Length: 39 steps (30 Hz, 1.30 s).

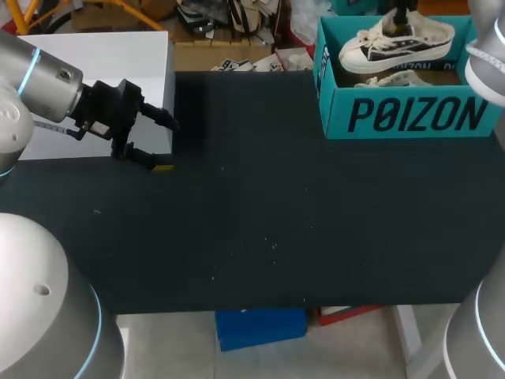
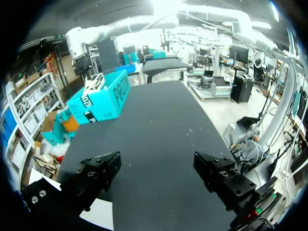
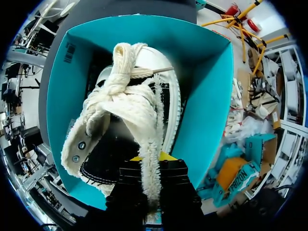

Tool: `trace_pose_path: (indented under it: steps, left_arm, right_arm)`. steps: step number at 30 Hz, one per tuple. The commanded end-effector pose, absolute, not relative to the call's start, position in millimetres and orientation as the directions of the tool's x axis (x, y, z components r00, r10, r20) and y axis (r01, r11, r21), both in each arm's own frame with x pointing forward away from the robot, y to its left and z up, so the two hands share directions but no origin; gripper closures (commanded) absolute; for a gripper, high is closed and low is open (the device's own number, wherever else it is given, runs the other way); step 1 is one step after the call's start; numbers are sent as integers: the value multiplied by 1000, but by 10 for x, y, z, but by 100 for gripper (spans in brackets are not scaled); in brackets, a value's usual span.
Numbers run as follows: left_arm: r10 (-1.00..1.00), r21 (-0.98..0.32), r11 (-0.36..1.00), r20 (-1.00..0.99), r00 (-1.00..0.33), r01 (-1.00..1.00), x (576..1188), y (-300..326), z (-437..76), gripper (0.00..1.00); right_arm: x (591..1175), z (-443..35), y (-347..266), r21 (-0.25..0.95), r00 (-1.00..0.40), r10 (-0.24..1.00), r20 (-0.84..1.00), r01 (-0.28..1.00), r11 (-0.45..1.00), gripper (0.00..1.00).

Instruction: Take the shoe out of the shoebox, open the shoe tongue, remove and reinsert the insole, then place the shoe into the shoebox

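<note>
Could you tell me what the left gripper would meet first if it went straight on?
Likely only the bare table: the left gripper points across it, nothing in line. The shoebox sits off to one side, though depth is unclear.

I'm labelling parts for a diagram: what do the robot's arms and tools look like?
Left arm and right arm are rounded silver-grey tubes with thin light-blue rings at joints. The left tool is black and angular, with visible screws and yellow-tipped fingers; the right tool is black with a yellow tip too.
</note>
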<state>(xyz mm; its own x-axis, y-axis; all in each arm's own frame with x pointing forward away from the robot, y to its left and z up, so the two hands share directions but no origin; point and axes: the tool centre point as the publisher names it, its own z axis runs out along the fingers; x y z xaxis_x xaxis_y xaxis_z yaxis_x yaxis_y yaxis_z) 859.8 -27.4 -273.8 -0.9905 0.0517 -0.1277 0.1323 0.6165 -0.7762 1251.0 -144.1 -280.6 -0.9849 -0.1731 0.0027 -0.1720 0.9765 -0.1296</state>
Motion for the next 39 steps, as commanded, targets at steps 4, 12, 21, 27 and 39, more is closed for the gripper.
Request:
trace_pose_path:
  steps: [4,12,21,27,39]
  left_arm:
    - [51,-773,621,-126,-991,131,8594,-279,-2737,0]
    - [51,-773,621,-126,-991,131,8594,-279,-2737,0]
    - [51,-773,621,-126,-991,131,8594,-279,-2737,0]
    - [51,-773,621,-126,-991,131,8594,-279,-2737,0]
    - [51,-773,621,-126,-991,131,8594,-279,-2737,0]
  right_arm:
    - [12997,-2993,-1432,-104,-971,-161,179,-181,978,100]
    - [13057,-3091,-1444,-82,-960,-182,212,-203,976,100]
    - [13018,-3240,-1441,-47,-942,-209,262,-229,972,100]
    - [13003,-3308,-1451,-32,-927,-222,301,-243,970,100]
    - [13003,-3445,-1419,3,-899,-256,356,-273,962,100]
